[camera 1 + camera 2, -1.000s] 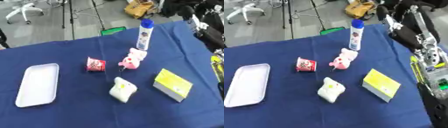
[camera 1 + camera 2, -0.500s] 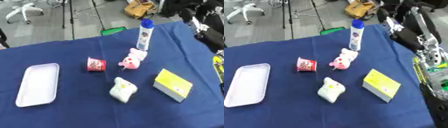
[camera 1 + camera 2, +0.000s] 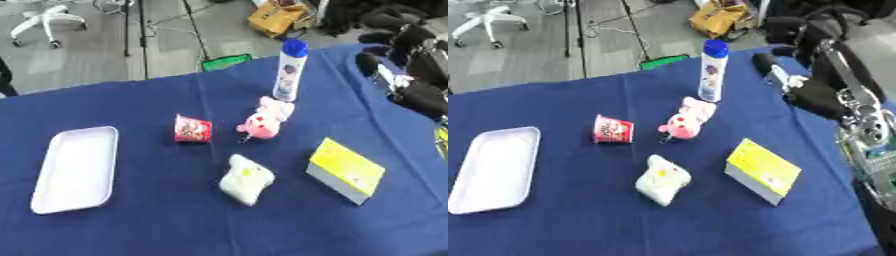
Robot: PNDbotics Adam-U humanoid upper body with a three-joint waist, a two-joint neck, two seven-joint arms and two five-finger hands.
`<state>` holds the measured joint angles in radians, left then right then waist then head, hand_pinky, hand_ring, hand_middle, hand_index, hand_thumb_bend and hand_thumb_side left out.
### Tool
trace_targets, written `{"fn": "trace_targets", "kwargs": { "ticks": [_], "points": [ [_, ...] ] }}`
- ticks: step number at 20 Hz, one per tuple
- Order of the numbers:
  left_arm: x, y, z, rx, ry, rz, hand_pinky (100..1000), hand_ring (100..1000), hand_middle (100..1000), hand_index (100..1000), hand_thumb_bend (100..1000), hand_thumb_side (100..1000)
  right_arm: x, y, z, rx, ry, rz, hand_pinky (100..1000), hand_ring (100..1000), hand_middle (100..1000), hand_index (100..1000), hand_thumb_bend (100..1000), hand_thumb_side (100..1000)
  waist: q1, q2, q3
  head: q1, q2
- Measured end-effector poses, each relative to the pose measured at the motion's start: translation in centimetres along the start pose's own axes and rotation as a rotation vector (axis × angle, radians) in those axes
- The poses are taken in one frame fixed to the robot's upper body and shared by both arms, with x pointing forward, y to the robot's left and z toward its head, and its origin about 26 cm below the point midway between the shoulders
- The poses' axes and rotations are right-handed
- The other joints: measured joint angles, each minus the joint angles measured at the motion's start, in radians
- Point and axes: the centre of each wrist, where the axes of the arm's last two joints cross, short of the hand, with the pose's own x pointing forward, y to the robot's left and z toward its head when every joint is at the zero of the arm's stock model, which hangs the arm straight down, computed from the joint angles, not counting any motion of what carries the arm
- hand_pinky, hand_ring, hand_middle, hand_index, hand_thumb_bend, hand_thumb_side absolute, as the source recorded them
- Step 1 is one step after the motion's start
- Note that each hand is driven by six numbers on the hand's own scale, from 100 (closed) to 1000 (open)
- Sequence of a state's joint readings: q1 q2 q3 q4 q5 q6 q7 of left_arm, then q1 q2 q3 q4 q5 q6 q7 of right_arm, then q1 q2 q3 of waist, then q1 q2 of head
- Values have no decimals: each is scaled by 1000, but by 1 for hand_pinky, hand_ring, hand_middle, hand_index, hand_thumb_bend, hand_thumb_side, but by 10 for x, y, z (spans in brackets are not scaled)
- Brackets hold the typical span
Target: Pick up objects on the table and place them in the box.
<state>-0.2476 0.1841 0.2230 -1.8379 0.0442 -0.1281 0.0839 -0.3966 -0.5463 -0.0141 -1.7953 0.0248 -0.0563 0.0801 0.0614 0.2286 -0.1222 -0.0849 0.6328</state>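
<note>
On the blue table [image 3: 553, 235] a white bottle with a blue cap [image 3: 710, 71] stands upright at the back. In front of it lies a pink plush toy [image 3: 684, 119], and a red cup [image 3: 612, 130] lies on its side to the left. A white and yellow packet [image 3: 661, 180] rests nearer the front, with a yellow-topped box [image 3: 763, 170] to its right. A shallow white tray [image 3: 493, 167] sits at the left with nothing in it. My right hand [image 3: 791, 82] hovers, blurred, over the table's back right edge, apart from every object. My left hand does not show.
My right arm [image 3: 859, 115] of black and silver parts runs down the right side. Beyond the table's far edge are a grey floor, a white office chair [image 3: 48, 19], stand legs, a green thing [image 3: 226, 62] and a tan bag [image 3: 278, 16].
My right arm has shifted a little at the right edge. The objects on the table lie as before.
</note>
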Motion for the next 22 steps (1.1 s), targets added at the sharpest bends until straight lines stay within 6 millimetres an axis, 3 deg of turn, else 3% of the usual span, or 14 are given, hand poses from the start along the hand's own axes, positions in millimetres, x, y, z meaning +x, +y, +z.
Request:
{"fn": "trace_targets", "kwargs": {
  "ticks": [1, 5, 9, 22],
  "points": [
    [0, 0, 0, 1, 0, -1, 739, 765, 831, 853, 622, 737, -2, 0, 2, 20, 14, 17, 896, 924, 947, 921, 527, 457, -2, 0, 0, 1, 0],
    [0, 1, 0, 1, 0, -2, 739, 766, 832, 854, 615, 749, -14, -3, 16, 130, 95, 116, 950, 987, 993, 943, 604, 455, -9, 0, -3, 1, 1],
    [0, 1, 0, -2, 2, -3, 740, 767, 833, 855, 614, 751, -28, -3, 26, 229, 182, 190, 987, 1000, 1000, 950, 703, 433, -11, 0, -7, 1, 1],
    [0, 2, -1, -10, 0, -10, 738, 767, 834, 855, 610, 754, -68, 2, 43, 374, 396, 335, 989, 1000, 1000, 942, 749, 439, -12, 0, -7, 0, 10]
  ]
}}
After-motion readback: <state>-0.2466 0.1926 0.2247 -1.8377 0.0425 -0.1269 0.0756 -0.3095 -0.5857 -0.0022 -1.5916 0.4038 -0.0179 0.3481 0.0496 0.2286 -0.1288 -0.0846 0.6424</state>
